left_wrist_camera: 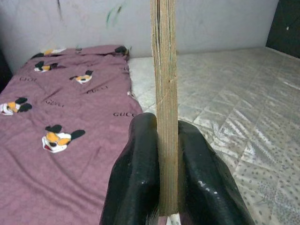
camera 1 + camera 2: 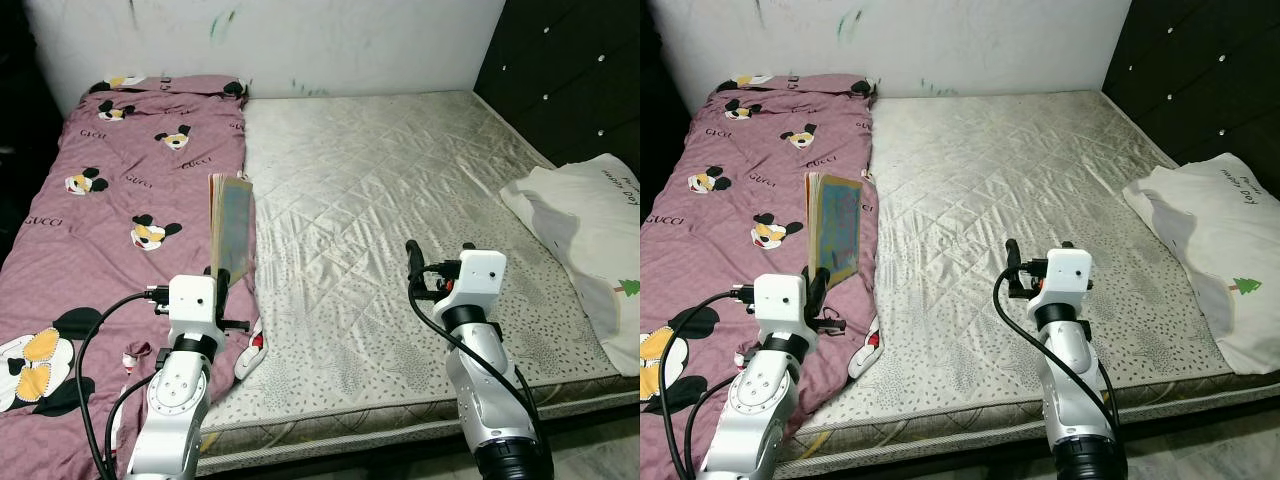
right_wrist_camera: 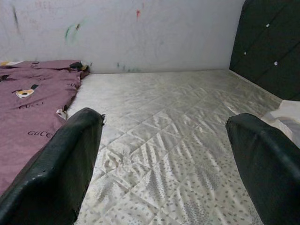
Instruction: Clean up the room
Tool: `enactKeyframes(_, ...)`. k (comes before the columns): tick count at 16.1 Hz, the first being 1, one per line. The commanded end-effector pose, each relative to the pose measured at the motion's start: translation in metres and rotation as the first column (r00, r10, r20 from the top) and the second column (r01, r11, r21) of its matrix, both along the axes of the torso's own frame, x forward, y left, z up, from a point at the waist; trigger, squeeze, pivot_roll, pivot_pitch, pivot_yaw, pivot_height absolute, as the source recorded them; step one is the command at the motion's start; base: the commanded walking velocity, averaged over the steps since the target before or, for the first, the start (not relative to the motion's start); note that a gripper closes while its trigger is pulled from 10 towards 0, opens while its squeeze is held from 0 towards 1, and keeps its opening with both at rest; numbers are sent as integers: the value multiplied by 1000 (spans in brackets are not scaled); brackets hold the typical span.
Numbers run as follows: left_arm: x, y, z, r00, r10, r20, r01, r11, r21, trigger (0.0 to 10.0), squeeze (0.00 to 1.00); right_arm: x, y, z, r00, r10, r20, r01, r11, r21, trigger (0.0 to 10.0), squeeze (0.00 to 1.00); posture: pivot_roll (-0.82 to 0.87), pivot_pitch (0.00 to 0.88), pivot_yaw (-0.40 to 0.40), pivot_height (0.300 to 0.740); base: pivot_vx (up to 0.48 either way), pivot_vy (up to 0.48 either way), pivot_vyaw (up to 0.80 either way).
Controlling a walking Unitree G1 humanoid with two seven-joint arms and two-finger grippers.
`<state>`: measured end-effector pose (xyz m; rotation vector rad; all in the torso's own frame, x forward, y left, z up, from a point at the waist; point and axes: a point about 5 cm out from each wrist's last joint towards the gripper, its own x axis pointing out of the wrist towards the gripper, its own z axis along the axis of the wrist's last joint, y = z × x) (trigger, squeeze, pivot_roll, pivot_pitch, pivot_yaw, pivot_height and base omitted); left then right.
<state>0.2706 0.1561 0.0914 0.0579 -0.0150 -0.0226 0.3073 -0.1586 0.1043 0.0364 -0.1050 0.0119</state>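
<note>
I am holding a thin book upright in my left gripper, its two black fingers pinched against the book's lower edge, above the bed's near left side where the purple blanket meets the bare mattress. The book is standing on end, its worn yellowed page edges facing my wrist camera and a pale blue-green cover turned toward the mattress. My right gripper is hovering with its fingers spread wide and nothing between them, over the mattress near its front edge. The blanket, printed with cartoon mouse heads and lettering, is covering the bed's left side up to the scribbled white wall. A white pillow with a small green tree print is lying over the bed's right edge, beside a dark tufted panel.
</note>
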Motion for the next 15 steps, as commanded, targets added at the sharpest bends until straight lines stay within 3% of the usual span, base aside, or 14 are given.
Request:
enactKeyframes(1,1,1,13,998,-9,58,9,1000,5,10000,0,-1,1,2,1000,10,-3,-10,1000,-10,10000,0,27,0,-9,740,0,0,0)
enactKeyframes(5,2,-6,14,998,-27,57,27,1000,-8,10000,0,-3,3,1,999,32,-8,-32,999,-15,10000,0,27,5,-8,740,0,0,348)
enactKeyframes(13,0,-7,14,999,-21,44,22,1000,-19,10000,0,-5,5,0,999,45,-28,-45,999,-7,10000,0,26,17,-11,740,0,0,0)
enactKeyframes(15,1,-7,14,999,-19,44,20,1000,-19,10000,0,-4,8,1,998,61,-26,-61,998,-15,10000,0,25,17,-13,740,0,-304,637)
